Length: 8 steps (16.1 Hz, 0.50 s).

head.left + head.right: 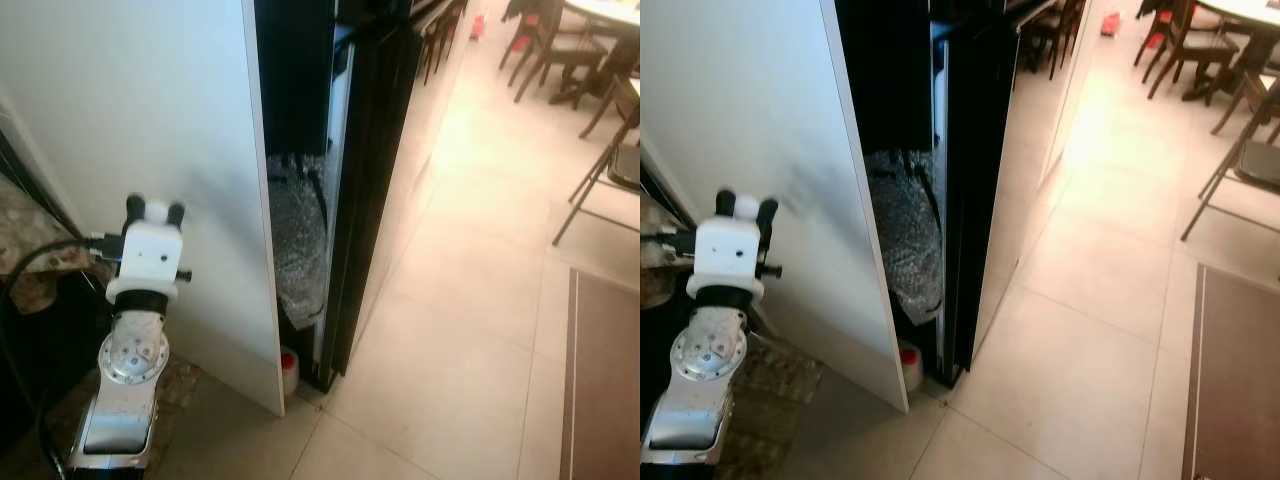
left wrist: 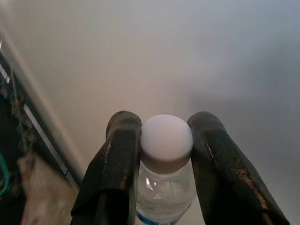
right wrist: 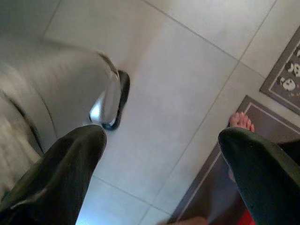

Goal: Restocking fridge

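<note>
- So the robot's standing right by the fridge [image 1: 365, 150], which is black, tall, and seen edge-on from here.
- A big white panel [image 1: 150, 120] sits just beside the fridge on the robot's left. There's a dark gap between the 2.
- Stuffed in that gap, low down, is a wad of clear bubble wrap [image 1: 298, 235], and under it a small white bottle with a red cap [image 1: 288, 368] stands on the floor.
- The left gripper [image 2: 161, 154] is raised in front of the white panel, well to the left of the fridge, with its 2 black fingers [image 2: 117, 164] clamped on a water bottle [image 2: 166, 187] just under the white cap [image 2: 166, 137].
- The bottle is clear plastic with a bit of blue label at the bottom edge of the wrist view. You can't really see the bottle from the head cameras; the wrist block hides it.
- The right gripper [image 3: 164, 154] hangs low over the pale floor tiles [image 3: 178, 93], fingers spread wide apart with nothing between them.
- Down there is also somebody's bare foot [image 3: 241, 123] on the edge of a grey mat [image 3: 206, 187], plus the robot's own foot [image 3: 112, 105].
- Far side of the fridge, the tiled floor runs out to a dining table [image 1: 610, 12] with dark chairs [image 1: 550, 50], and a brown rug [image 1: 605, 380] lies nearer.
</note>
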Tool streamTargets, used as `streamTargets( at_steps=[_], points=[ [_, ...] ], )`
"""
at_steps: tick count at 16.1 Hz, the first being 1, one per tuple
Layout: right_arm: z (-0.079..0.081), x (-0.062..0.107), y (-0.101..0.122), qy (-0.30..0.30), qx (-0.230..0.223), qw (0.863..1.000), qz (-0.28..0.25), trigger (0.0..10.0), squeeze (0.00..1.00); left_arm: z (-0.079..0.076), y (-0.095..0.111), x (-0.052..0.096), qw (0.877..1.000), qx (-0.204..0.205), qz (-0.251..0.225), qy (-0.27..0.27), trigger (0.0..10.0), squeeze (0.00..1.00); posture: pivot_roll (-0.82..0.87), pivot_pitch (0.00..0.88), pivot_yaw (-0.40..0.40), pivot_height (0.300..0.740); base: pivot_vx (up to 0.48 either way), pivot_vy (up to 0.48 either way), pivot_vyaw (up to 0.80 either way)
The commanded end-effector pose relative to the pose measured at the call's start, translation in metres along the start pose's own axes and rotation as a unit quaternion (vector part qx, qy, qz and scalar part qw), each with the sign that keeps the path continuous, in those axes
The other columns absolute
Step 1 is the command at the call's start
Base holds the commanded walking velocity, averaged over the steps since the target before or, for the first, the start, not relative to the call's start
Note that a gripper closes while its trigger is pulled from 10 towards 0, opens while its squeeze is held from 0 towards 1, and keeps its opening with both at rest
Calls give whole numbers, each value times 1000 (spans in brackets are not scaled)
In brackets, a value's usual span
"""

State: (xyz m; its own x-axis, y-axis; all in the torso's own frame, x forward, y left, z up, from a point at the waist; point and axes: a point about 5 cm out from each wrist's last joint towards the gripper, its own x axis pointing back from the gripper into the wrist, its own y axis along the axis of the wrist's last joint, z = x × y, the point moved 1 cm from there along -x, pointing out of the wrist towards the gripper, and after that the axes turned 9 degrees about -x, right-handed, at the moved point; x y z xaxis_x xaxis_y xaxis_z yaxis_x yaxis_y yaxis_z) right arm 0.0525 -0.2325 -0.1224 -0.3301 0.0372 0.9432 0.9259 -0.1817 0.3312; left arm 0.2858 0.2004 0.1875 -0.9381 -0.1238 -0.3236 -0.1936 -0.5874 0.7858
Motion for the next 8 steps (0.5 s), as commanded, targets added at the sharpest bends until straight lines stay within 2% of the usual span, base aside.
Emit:
streamTargets(
  at_steps=[1, 2, 3, 4, 6, 7, 8],
  points=[
    [-2, 0, 1, -3, -2, 1000, -2, 10000, 0, -3, -29, 1, 996, -20, 88, -17, 10000, 0, 117, 0, -14, 740, 0, 0, 0],
    [-2, 0, 1, -2, -2, 1000, -2, 10000, 0, -14, -60, 8, 981, 19, 179, -75, 10000, 0, 115, 0, -12, 740, 0, 0, 0],
    [-1, 0, 1, -1, -3, 1000, -2, 10000, 0, -25, -93, 22, 955, 42, 259, -136, 10000, 0, 115, 0, -7, 740, 0, 0, 0],
    [0, 0, 1, -1, -3, 1000, -2, 10000, 0, -26, -103, 27, 947, 54, 283, -143, 10000, 0, 110, 0, -6, 740, 0, 0, 0],
    [2, -1, 2, 1, -2, 1000, -3, 10000, 0, -40, -142, 54, 903, 95, 371, -196, 10000, 0, 105, 0, 3, 740, 0, 0, 0],
    [3, -1, 1, 1, -7, 1000, -4, 10000, 0, -43, -151, 60, 898, 95, 378, -206, 10000, 0, 102, 0, 8, 740, 0, 0, 0],
    [3, -1, 2, 2, -6, 1000, -4, 10000, 0, -48, -168, 75, 882, 97, 413, -204, 10000, 0, 94, 0, 13, 740, 0, 0, 0]
  ],
)
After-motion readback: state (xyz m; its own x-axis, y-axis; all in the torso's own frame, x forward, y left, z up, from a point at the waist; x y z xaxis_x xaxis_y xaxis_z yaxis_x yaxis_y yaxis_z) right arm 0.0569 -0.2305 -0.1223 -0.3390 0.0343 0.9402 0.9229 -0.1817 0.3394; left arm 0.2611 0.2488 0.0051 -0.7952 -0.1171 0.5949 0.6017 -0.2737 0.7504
